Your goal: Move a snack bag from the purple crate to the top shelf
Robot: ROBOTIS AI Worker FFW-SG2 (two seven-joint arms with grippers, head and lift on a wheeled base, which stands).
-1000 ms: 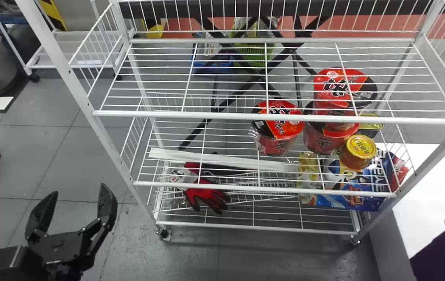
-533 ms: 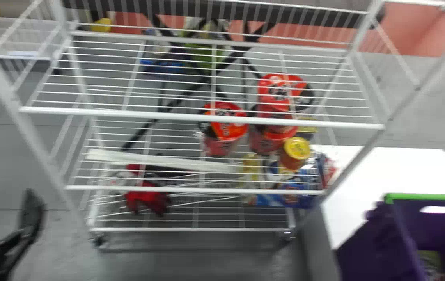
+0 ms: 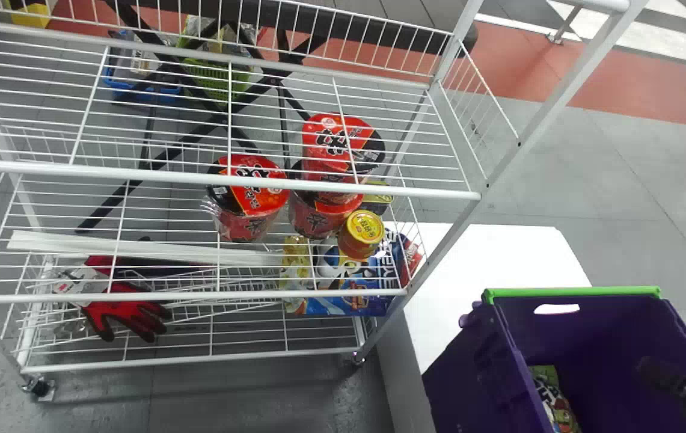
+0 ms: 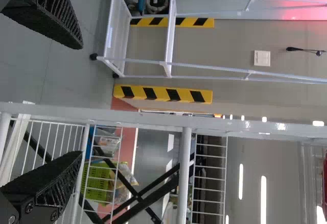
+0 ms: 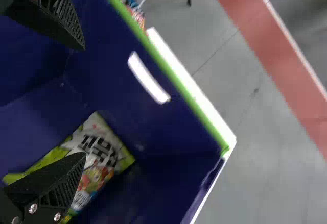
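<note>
Snack bag (image 3: 553, 400): a glossy, printed pouch in green and white with creased edges, lying on the floor of the deep purple crate (image 3: 469, 373), near the left-hand wall in the head view. The crate has smooth, rigid walls, a bright green rim (image 3: 571, 291) and a rounded handle slot; it is at the flat white counter (image 3: 487, 258). The right claw (image 3: 667, 379), dark and matt, is over the crate's interior. In the right wrist view, the black, ribbed fingers of the right claw (image 5: 83, 101) stand wide apart, with nothing gripped; one overlaps part of the pouch in that view. The left claw (image 4: 80, 99) is likewise wide open and empty, near the white wire rack (image 4: 185, 183).

The rack's top shelf (image 3: 198, 178) is a grid of thin, coated wires. Visible through it, on the shelf below, are a shrink-wrapped red noodle cup (image 3: 249, 207), two stacked red noodle cups (image 3: 339, 141) and a squat jar (image 3: 365, 228) with a round yellow lid. Lower still lie a knitted red glove (image 3: 126, 313) with dark fingertips and a blue printed package (image 3: 343, 305).
</note>
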